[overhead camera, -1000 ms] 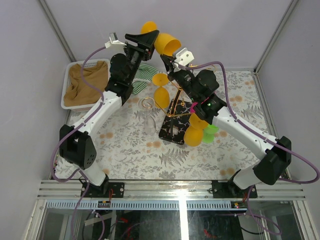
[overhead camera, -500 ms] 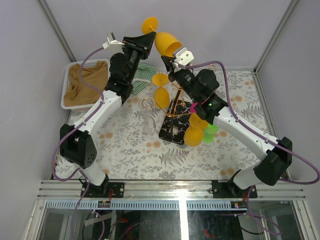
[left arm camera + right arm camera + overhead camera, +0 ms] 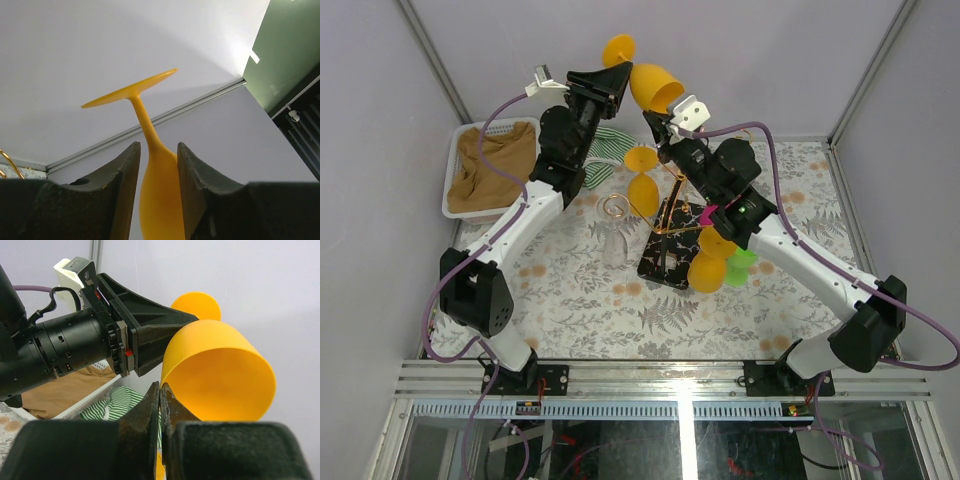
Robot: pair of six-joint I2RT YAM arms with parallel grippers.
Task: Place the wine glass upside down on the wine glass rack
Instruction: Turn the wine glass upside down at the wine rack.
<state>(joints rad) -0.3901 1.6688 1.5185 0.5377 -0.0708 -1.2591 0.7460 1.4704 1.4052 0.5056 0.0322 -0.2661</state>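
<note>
An orange wine glass is held high above the back of the table, lying tilted, its foot towards the back wall and its open bowl towards the right arm. My left gripper is closing on it where stem meets bowl; the left wrist view shows the glass between the fingers. My right gripper is shut at the bowl's rim, and in the right wrist view its tips pinch the edge of the bowl. The gold wine glass rack stands below on its black base.
Orange glasses, another orange one and a green one hang on the rack. A clear glass is at its left. A white basket with brown cloth sits back left beside a green striped cloth.
The left gripper partly closed around the orange glass. The right gripper stayed at the bowl's rim. In the last half second almost nothing moved.
</note>
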